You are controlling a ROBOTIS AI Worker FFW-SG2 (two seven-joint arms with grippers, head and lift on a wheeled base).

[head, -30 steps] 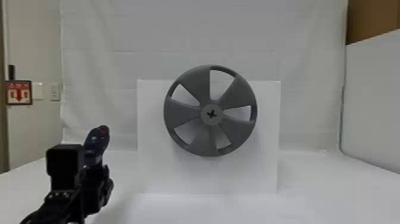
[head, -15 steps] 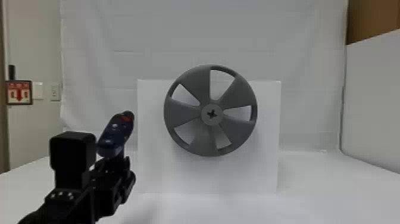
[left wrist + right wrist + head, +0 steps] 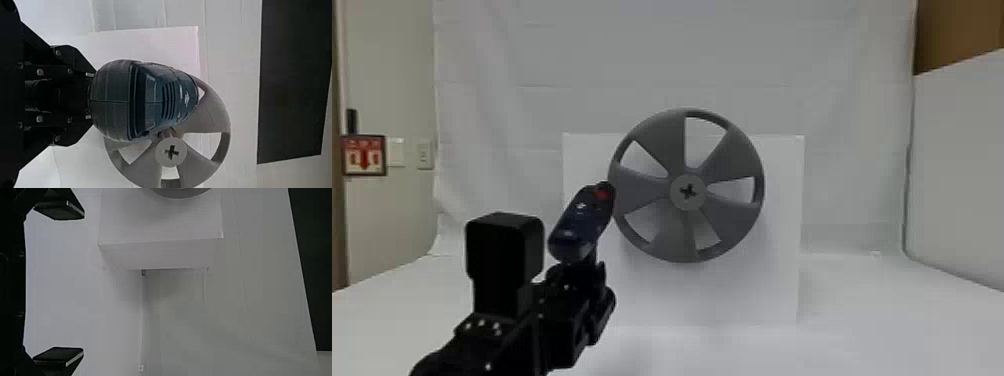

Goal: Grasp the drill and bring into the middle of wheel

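Observation:
In the head view my left gripper (image 3: 577, 275) holds the dark blue drill (image 3: 582, 222) upright by its lower part, left of the grey wheel (image 3: 646, 189). The drill's front end, with a red spot, overlaps the wheel's left rim there; whether they touch I cannot tell. The wheel's hub (image 3: 699, 199) bears a dark cross-shaped recess. In the left wrist view the gripper (image 3: 89, 96) is shut on the drill (image 3: 152, 100), whose body hides part of the wheel (image 3: 207, 109). My right gripper (image 3: 58, 286) stands open with nothing between its fingers.
A white box-like stand (image 3: 732, 295) carries the wheel upright on the white table (image 3: 872, 320). A white cloth (image 3: 557, 60) hangs behind, and a white panel (image 3: 962, 175) borders the right side.
My left gripper and the drill have moved right and nearer to the wheel, and they look larger. The drill leans more to the right. The wheel has stayed put.

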